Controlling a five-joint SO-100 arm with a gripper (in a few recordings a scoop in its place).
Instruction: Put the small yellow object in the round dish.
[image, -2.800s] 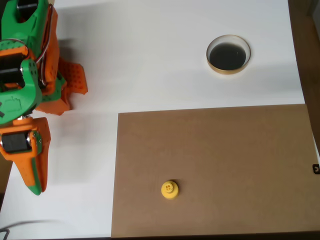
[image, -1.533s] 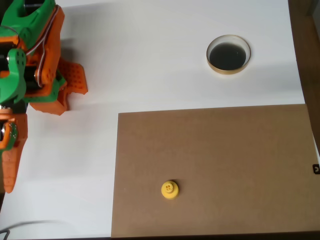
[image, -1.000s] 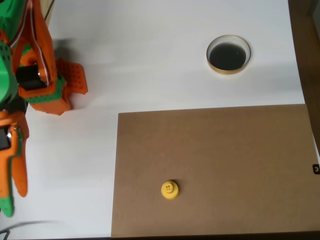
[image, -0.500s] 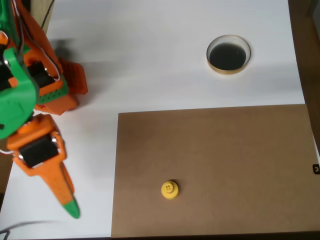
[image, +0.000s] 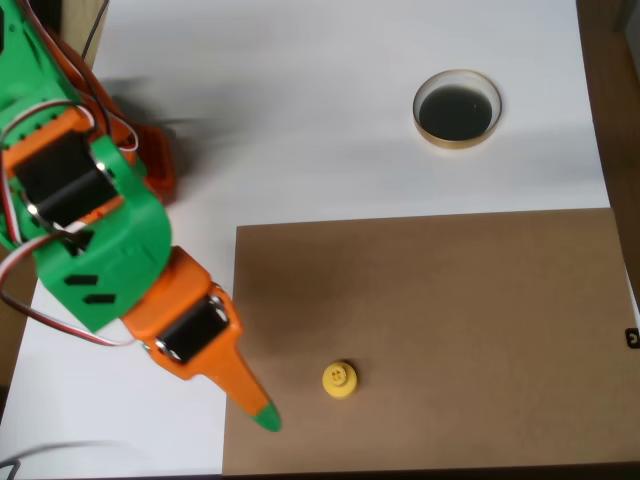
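The small yellow object (image: 340, 379) stands on a brown board (image: 450, 320), low and left of the board's middle. The round dish (image: 457, 108), with a tan rim and a dark inside, sits on the white table at the upper right with nothing in it. My green and orange arm reaches in from the left. Its gripper (image: 260, 414) points down and right over the board's lower left edge, about a finger's length left of the yellow object and not touching it. The fingers show as one tapered wedge from above but are part open, holding nothing.
The white table (image: 300, 120) lies around the board. An orange arm base part (image: 158, 160) sits at the upper left. A dark strip (image: 615, 100) runs down the right side beyond the table's edge.
The arm has swung from the left edge toward the right and downward. Its gripper tip now lies over the board's corner, much closer to the yellow object. Object and dish have not moved.
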